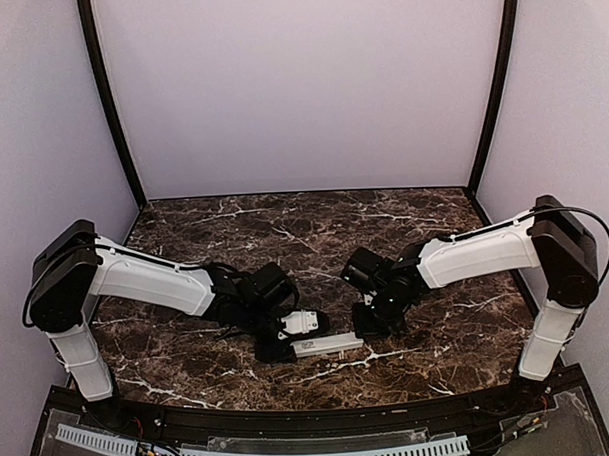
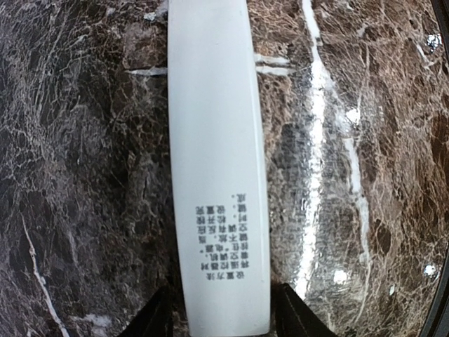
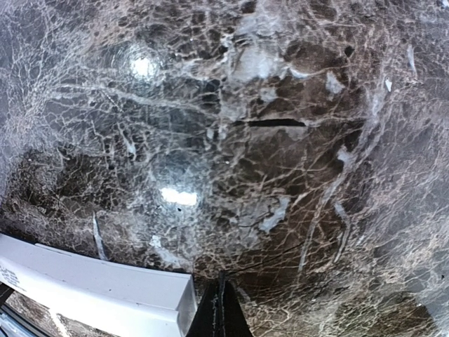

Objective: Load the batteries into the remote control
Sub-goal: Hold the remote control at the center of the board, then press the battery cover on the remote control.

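Marbled table [image 1: 235,230], remote control [image 2: 217,140] bearing Chinese print [image 2: 221,239]

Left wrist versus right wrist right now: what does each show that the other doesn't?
Only the left wrist view shows the remote along its length, with its printed text and the left gripper fingers on either side of it. Only the right wrist view shows the right gripper, shut on nothing, close beside the remote's end. Both show the remote and the marble table. Neither shows batteries.
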Robot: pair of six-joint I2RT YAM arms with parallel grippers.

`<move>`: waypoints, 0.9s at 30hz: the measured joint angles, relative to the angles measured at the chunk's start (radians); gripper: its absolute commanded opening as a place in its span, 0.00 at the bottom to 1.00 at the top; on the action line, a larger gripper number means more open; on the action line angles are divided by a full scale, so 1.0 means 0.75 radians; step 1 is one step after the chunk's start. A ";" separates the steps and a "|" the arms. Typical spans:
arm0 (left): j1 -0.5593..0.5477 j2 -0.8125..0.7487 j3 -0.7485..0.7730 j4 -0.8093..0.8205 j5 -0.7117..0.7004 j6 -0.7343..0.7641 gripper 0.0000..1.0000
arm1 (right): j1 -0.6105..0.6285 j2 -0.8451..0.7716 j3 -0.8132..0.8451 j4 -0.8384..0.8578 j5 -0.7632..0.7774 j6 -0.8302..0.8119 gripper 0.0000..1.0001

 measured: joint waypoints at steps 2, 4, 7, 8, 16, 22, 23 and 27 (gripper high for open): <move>0.000 0.004 0.004 0.002 0.003 -0.003 0.40 | 0.000 0.000 0.000 0.001 -0.003 0.000 0.00; 0.000 0.005 0.005 0.004 0.009 -0.006 0.34 | 0.000 0.000 0.000 0.001 -0.005 0.000 0.00; 0.000 0.008 0.005 0.008 0.021 -0.014 0.23 | 0.000 0.000 0.000 0.002 -0.007 0.000 0.00; 0.000 0.008 0.005 0.010 0.025 -0.007 0.22 | 0.000 0.000 0.000 0.003 -0.008 0.000 0.00; 0.000 0.010 0.006 0.010 0.037 -0.010 0.16 | 0.000 0.000 0.000 0.001 -0.007 0.002 0.00; 0.000 0.012 0.009 0.008 0.042 -0.010 0.15 | 0.000 -0.020 -0.015 -0.034 0.025 0.017 0.00; 0.000 0.012 0.010 0.006 0.042 -0.010 0.15 | 0.000 -0.032 -0.024 -0.044 0.030 0.023 0.00; 0.000 0.012 0.010 0.005 0.044 -0.010 0.14 | -0.002 -0.109 -0.073 -0.087 0.054 0.056 0.00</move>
